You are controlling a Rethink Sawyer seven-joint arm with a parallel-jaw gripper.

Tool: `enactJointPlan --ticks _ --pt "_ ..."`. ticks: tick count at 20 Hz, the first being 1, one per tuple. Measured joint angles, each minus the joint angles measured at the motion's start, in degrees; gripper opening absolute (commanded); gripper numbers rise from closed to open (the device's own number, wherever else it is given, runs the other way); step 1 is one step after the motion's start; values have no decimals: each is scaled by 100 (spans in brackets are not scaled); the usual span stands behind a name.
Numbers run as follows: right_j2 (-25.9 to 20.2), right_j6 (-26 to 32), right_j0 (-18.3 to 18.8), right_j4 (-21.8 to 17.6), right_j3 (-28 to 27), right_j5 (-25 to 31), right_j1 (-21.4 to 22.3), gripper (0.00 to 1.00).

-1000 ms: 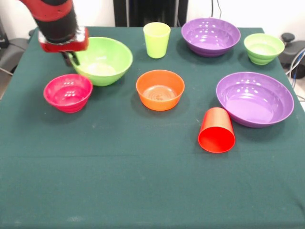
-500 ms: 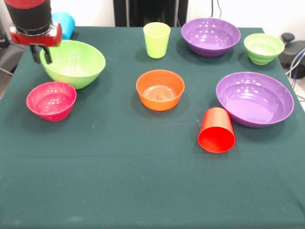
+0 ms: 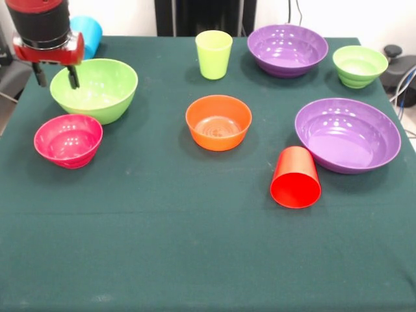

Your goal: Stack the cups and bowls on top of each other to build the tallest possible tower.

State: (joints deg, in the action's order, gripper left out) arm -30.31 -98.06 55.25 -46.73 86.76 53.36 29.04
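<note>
Hanging with jaws apart, the gripper (image 3: 56, 75) straddles the big green bowl's (image 3: 97, 88) rim, pink bowl (image 3: 68, 140) just below (touching it). Lifting carelessly might knock both off the tabletop (image 3: 195, 247).

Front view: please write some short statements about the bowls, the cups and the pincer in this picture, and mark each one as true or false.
1. The red cup lies on its side. True.
2. The orange bowl sits inside the big green bowl. False: it stands alone on the table, apart from it.
3. The pincer is open, with one finger on each side of the big green bowl's rim. True.
4. The light green cup has fallen over. False: it stands upright.
5. Two purple bowls are on the table, one farther back and one nearer. True.
6. The pink bowl is upside down. False: its opening faces up.
</note>
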Motion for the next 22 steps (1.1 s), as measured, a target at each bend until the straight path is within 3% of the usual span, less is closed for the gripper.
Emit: enactJointPlan --ticks 10,22 --pt "53 0 0 131 28 -210 -41 100" --pt "53 0 -177 915 821 -224 578 100"
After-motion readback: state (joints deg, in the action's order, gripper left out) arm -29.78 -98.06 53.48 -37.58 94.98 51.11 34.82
